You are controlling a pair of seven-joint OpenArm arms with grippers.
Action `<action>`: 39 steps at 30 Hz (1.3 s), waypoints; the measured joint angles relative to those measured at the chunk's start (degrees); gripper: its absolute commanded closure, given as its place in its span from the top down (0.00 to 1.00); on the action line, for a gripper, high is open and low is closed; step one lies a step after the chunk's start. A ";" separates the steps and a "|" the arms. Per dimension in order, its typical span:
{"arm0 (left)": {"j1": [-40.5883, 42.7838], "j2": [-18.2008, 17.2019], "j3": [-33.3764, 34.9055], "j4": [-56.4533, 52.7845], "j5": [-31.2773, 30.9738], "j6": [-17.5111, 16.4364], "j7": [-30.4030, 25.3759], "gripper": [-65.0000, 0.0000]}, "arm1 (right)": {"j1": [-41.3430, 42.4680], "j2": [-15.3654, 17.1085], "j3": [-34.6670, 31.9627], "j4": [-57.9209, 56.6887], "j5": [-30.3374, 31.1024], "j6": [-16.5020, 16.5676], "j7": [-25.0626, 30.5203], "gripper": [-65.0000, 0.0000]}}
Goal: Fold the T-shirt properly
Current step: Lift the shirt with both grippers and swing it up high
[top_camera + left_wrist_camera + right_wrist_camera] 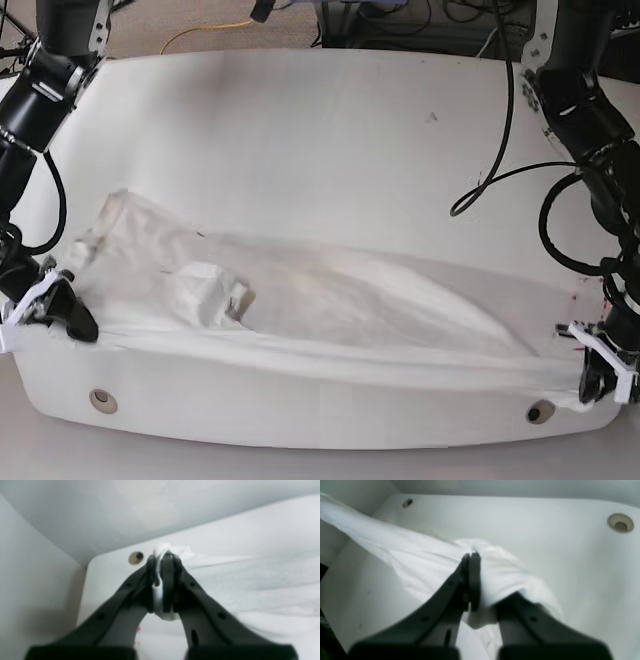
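Although both arms are raised at the near edge of the smooth white rounded table [330,140], they are well apart, with the cream-white cotton T-shirt [330,300] pulled into a long band between them. At the base view's right, the left gripper [162,562] has its black jaws pressed together on a small bunch of white fabric, which pokes out above and below the tips, just beside a round hole in the table [136,558]. At the opposite end, the right gripper [471,557] likewise pinches a gathered fold, cloth draping over one of its fingers [475,580].

No lettering or graphic shows in any view (the printed side is probably turned down or inward, though that is a guess). One loose lump of cloth, perhaps a sleeve, lies crumpled on the body of the shirt toward the right gripper's end.

Such cotton looks light, limp and easy to wrinkle; it will sag wherever it is unsupported and will bunch rather than slide cleanly. Pinching at corners or seam edges, as here, seems the sound choice, since a hold in mid-panel would only drag up a peak. Even tension between both ends should keep the fold line straight.
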 measured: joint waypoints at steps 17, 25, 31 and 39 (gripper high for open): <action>-20.79 -0.81 -0.37 -5.97 3.76 0.42 0.07 0.00 | 37.62 4.66 -22.91 -16.61 0.22 0.17 0.17 0.00; -27.91 -3.50 -0.35 -6.67 3.23 0.39 0.00 0.00 | 47.32 5.64 -29.22 -18.47 1.40 0.09 1.11 0.00; -26.36 -3.85 -0.35 -6.12 2.16 -0.09 4.79 0.00 | 46.29 7.28 -29.40 -18.53 1.55 0.11 -2.93 0.00; -12.55 -3.39 -0.61 -0.63 2.19 -0.13 6.03 0.00 | 32.70 8.96 -24.90 -18.10 6.49 0.07 -2.38 0.00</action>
